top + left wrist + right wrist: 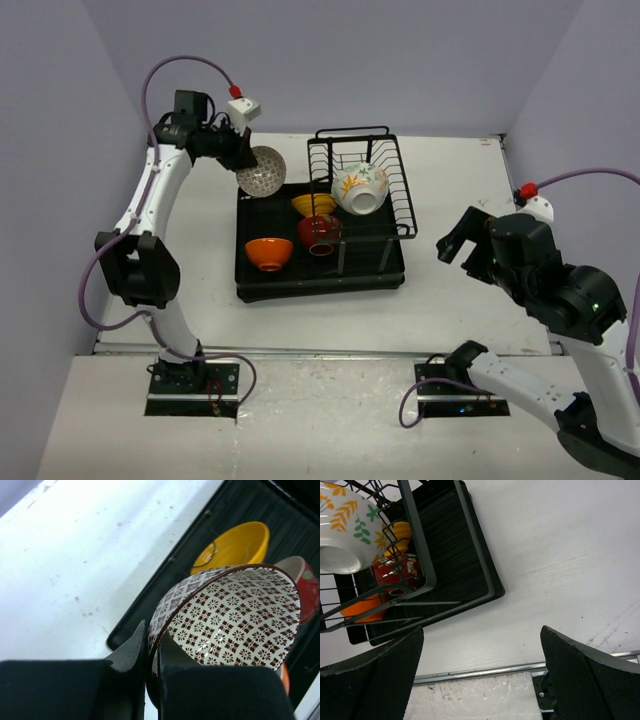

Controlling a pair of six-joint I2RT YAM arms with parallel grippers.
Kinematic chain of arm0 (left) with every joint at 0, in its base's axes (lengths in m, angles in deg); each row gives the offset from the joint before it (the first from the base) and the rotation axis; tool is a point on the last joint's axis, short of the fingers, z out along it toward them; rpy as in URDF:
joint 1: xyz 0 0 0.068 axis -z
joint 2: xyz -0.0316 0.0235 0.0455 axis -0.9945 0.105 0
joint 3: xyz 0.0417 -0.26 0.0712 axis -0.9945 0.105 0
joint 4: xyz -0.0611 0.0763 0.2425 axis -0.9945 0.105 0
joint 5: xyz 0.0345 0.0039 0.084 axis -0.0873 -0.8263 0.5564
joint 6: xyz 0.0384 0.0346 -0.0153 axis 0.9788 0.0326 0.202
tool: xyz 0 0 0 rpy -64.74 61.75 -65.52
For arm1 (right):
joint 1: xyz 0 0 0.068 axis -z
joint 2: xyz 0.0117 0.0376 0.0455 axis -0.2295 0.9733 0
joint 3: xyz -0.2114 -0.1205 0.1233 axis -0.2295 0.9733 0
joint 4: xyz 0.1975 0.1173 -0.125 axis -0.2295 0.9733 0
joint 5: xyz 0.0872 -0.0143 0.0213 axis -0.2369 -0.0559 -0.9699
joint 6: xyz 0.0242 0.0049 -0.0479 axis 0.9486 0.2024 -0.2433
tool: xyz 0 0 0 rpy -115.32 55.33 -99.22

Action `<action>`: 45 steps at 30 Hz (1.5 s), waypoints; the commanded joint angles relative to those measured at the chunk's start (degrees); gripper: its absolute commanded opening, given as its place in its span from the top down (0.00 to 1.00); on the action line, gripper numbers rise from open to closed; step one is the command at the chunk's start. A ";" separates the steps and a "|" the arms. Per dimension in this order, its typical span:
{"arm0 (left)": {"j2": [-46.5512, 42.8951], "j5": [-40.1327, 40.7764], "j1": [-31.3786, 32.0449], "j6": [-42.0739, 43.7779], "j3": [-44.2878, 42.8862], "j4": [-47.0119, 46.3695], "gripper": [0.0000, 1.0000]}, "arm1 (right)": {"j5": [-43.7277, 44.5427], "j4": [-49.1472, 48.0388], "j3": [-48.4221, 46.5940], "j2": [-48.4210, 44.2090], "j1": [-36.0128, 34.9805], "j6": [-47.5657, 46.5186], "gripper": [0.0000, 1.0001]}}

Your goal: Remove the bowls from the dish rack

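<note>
White patterned bowl (225, 625) tipped sideways, left hand (152, 634) gripping

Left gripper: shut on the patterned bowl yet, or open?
Shut. The left gripper pinches the rim of the patterned bowl, one finger inside and one outside.

- Top ext cam: high, far back at near edge of table (450, 290), looks down & fwd; wide, whole scene.
- L wrist cam: v. close, looks along patterned bowl (235, 615) to dish rack (240, 505) left side.
- R wrist cam: higher, looks down on rack's near-right corner.
- All 3 share rack + yellow bowl (313, 204).
</note>
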 commanded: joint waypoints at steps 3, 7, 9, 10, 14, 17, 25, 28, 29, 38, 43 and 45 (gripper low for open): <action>3.04 4.81 -11.08 -3.73 -7.40 0.31 1.00 | 0.64 -0.09 -3.35 0.75 -0.42 -1.20 0.01; 8.49 9.55 -18.82 -3.48 -11.62 3.22 1.00 | -1.03 0.26 -5.55 2.77 -0.42 -1.73 0.01; 11.65 11.76 -22.51 -3.47 -13.22 4.10 1.00 | -1.74 0.26 -6.60 4.26 -0.42 -1.82 0.01; 12.70 13.51 -23.48 -3.47 -13.83 5.15 1.00 | -2.18 0.09 -6.87 4.70 -0.42 -2.17 0.01; 17.97 15.55 -26.56 -3.47 -15.51 7.09 1.00 | -3.50 -1.14 -7.58 5.76 -0.42 -3.22 0.01; 20.87 15.20 -27.53 -3.65 -15.24 7.45 1.00 | -3.32 -2.29 -7.40 5.85 -0.42 -3.58 0.01; 31.24 15.28 -28.24 -4.79 -16.38 7.53 1.00 | -3.41 -0.88 -7.75 5.50 -0.42 -2.44 0.01; 33.45 16.86 -28.33 -4.71 -16.39 6.83 1.00 | -2.71 0.17 -8.02 4.45 -0.42 -1.65 0.01; 33.72 17.22 -28.41 -4.53 -16.39 6.57 1.00 | -2.62 0.78 -8.02 4.18 -0.42 -1.38 0.01; 32.67 17.66 -29.29 -4.18 -16.13 5.60 0.64 | -2.79 1.84 -5.91 2.42 -0.42 0.99 0.01; 26.79 20.73 -29.82 -5.85 -14.80 1.65 0.42 | -3.59 1.05 -5.12 2.51 -0.42 1.17 0.01; 25.73 21.70 -29.82 -6.11 -15.76 0.86 0.36 | -3.76 0.61 -4.94 2.51 -0.42 1.17 0.01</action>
